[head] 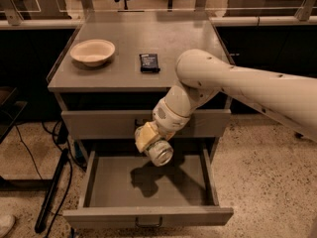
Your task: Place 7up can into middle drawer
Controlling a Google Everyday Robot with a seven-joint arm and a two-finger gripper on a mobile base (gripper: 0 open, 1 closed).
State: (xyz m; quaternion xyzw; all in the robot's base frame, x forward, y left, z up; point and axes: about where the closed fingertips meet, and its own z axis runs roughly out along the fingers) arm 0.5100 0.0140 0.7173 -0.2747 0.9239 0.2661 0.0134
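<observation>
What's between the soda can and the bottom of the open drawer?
Nothing but air, in the camera view. The gripper holds the 7up can above the middle drawer, whose floor shows only a shadow.

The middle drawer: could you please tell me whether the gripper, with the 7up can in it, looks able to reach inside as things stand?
Probably yes. The middle drawer is pulled open, and the gripper holds the 7up can just above its inside, with nothing showing between them.
</observation>
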